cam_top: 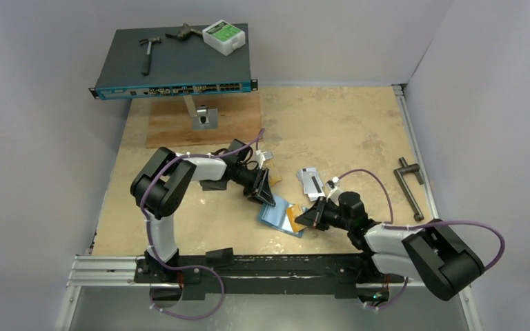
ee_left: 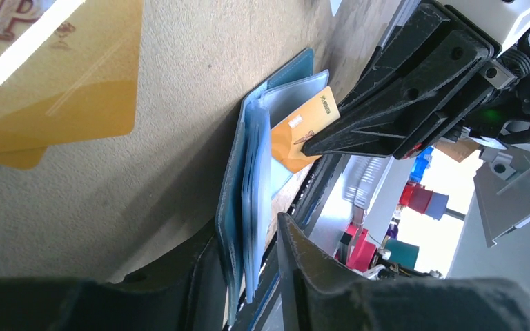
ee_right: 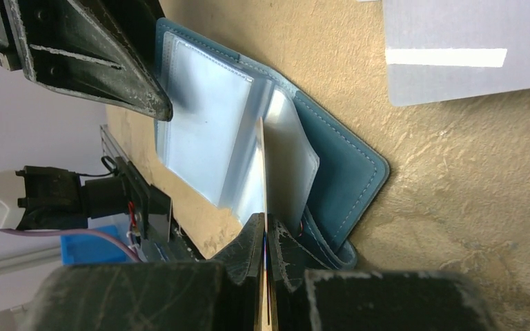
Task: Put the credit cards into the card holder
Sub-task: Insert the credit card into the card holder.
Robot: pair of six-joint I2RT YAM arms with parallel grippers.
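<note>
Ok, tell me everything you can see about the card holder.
The card holder is a teal, leather-looking wallet with stitched edges, lying open on the table. Its clear glossy sleeves fan up. The left gripper straddles one edge; the right gripper, shut on an orange card, holds it edge-on among the sleeves.

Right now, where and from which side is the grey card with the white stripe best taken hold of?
The grey card lies flat on the table, apart from the card holder, so neither face can be pinched. Probably come straight from above and grip across its two long edges.
</note>
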